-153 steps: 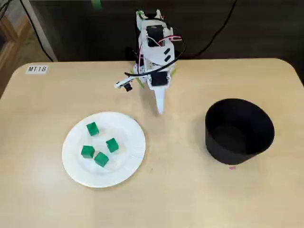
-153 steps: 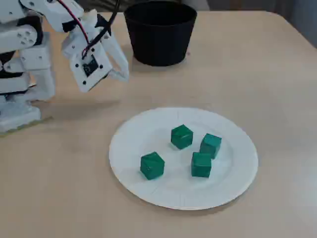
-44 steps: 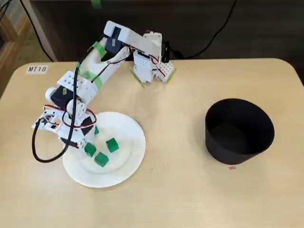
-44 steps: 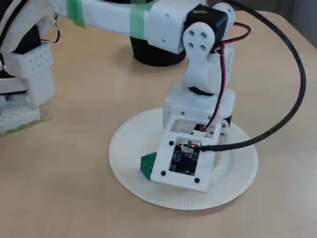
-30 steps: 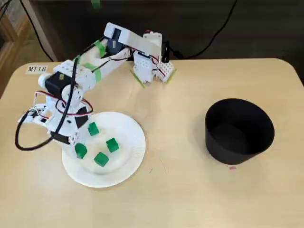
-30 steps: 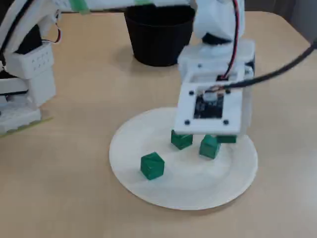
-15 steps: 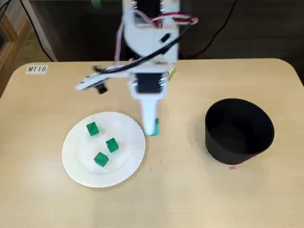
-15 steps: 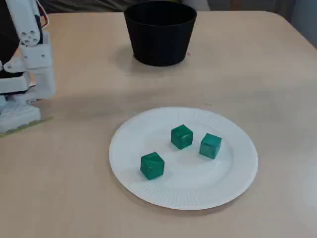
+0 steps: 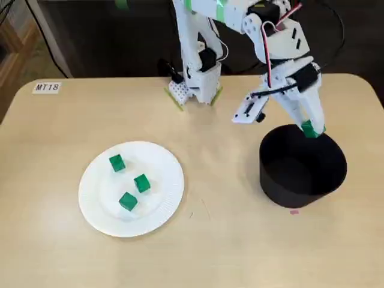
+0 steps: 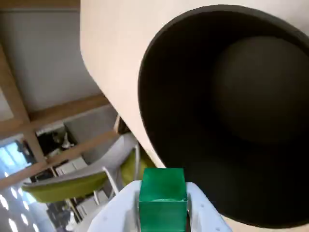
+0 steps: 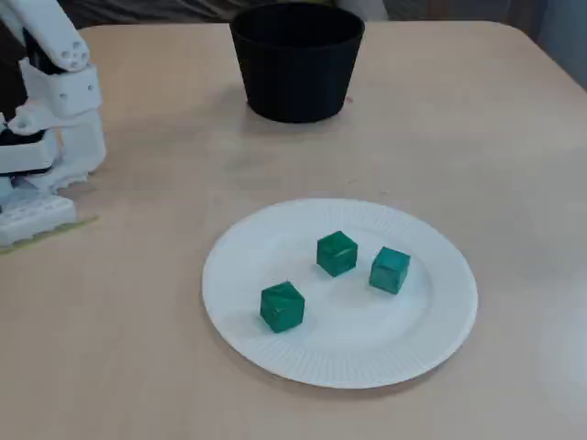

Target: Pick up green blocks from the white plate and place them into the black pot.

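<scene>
— Fixed view above the surface (image 9: 228,252)?
— The claw (image 9: 310,129) pinches a green block (image 9: 308,127) over the pot (image 9: 300,186), at its far rim. Three blocks (image 9: 141,183) lie on the plate (image 9: 157,207).
— Wrist view?
— Green block (image 10: 162,193) clamped in the claw (image 10: 162,210), with the pot (image 10: 193,121) gaping beyond.
— Other fixed view?
— Three blocks (image 11: 337,253) on the plate (image 11: 367,344), pot (image 11: 295,78) behind.
</scene>
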### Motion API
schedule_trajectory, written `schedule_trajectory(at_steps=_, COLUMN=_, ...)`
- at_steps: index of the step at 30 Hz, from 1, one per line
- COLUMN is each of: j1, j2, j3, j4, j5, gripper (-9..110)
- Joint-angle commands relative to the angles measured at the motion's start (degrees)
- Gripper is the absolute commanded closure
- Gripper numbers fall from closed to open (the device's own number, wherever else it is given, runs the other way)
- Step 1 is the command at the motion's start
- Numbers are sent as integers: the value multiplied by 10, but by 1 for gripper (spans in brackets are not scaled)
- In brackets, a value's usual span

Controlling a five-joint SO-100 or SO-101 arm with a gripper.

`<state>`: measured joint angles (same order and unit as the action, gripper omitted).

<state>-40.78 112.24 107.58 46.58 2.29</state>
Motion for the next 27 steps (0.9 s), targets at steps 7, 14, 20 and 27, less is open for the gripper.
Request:
schedule_trajectory(at_steps=7, j1=33, j2=-28, j3=-2, j4=-24, j5=-1, gripper=98)
schedule_trajectory(at_steps=14, j1=61, j2=-23, j3=-2, j4=9, j5=17, gripper=68)
schedule_trajectory(at_steps=20, j1=89, j2=-11, j3=-11, j4=31, j5=10, gripper=75)
schedule_trajectory(at_steps=27, j1=222, j2=10, j3=-138, j4=229, j5=-30, gripper=104)
